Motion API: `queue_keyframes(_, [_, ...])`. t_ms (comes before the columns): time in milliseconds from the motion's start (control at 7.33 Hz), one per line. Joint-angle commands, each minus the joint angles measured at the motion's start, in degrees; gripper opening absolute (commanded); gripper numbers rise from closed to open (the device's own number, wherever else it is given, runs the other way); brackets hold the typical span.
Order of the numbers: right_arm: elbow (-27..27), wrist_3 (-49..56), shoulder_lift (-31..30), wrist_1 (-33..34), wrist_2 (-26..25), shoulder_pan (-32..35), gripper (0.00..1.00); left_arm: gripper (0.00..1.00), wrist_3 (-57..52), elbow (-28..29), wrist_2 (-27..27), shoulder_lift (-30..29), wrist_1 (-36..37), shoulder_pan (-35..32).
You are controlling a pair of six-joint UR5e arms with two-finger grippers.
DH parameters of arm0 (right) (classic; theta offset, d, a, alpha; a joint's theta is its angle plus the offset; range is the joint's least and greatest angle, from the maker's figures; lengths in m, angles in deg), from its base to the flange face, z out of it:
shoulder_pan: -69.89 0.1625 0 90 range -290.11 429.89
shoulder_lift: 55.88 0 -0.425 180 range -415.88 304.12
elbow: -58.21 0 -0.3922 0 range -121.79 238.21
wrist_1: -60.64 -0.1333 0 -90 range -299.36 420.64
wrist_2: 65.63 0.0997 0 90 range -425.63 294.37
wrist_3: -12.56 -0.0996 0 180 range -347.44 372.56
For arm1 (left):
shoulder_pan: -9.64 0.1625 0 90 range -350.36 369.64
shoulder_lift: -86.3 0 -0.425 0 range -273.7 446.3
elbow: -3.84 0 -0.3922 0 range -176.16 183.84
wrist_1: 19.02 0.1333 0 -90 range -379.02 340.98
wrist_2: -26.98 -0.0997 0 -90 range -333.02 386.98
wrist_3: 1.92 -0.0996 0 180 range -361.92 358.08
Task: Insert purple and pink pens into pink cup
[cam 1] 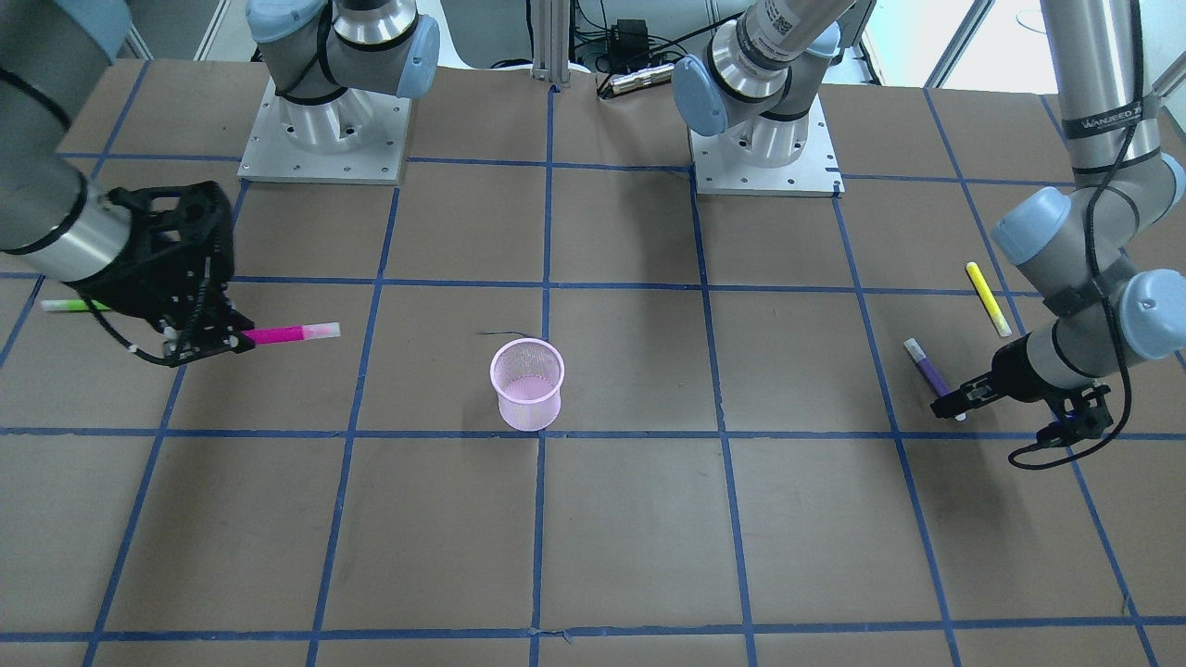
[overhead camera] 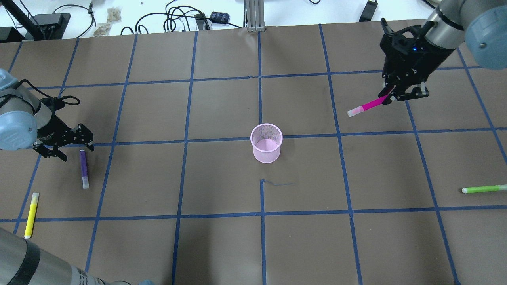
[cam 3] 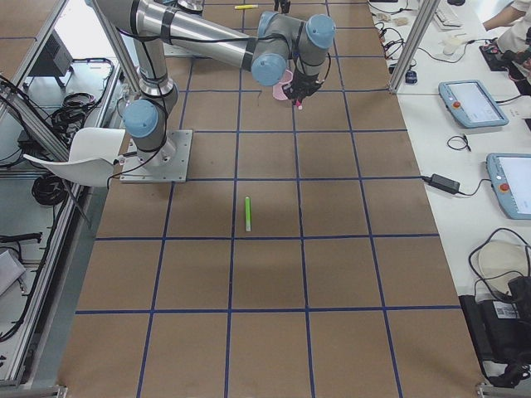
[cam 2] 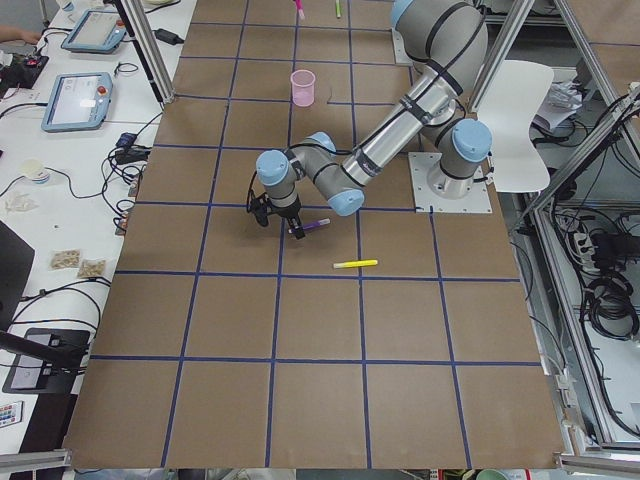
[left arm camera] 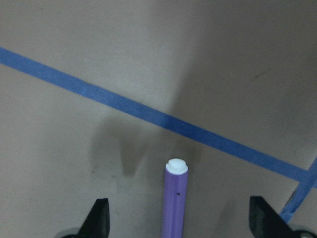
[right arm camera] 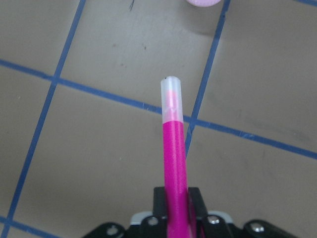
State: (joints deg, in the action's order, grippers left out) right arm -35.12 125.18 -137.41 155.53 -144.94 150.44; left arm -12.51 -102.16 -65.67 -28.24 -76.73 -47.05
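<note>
Step in hand: The pink pen [overhead camera: 366, 106] is judged to be lifted and ready for carrying, while the purple pen [overhead camera: 83, 163] is only being approached. Neither pen is in the cup yet.
Right gripper [overhead camera: 398, 95]: It is clamped on the pink pen's back end, in the upper right of the overhead view. The pen is held off the table with its pale capped tip pointed down-left towards the cup.
Left gripper [overhead camera: 73, 151]: It is set at the middle left of the overhead view. In the wrist view the jaws are seen spread wide, one on either side of the purple pen's white-tipped end, and nothing is gripped.
Purple pen: It is laid flat on the table.
Pink cup [overhead camera: 267, 143]: It is stood upright at the centre of the overhead view, well apart from both pens.
Next move: The left jaws would need to be lowered and closed on the purple pen. The pink pen would need to be carried over the cup's mouth, tipped upright and released.
Hard to make out: Contact between the left fingers and the table cannot be told. The cup's floor is blurred by its mesh.
Not wanted: A yellow pen [overhead camera: 31, 215] lies at lower left and a green pen [overhead camera: 484, 189] at lower right.
</note>
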Motion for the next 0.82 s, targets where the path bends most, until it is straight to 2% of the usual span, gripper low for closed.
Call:
queue_keyframes(0, [0.6,-21.5,-0.4,3.5,-4.1,10.8,0.0,0.7,-0.5,0.0,0.0,-0.4,0.1,0.0])
queue_keyframes(409, [0.6,-40.9,3.3,9.8,-20.9,27.2,0.0,0.67,-0.7,0.3,0.0,-1.4,0.1,0.0])
queue_keyframes(545, [0.6,-42.1,5.7,10.8,-27.9,31.7,0.0,0.55,-0.8,0.5,0.0,-1.7,0.1,0.0])
queue_keyframes(682, [0.7,-42.3,8.1,10.8,-35.1,35.5,0.0,0.17,-0.8,0.7,0.0,-1.7,0.1,0.0])
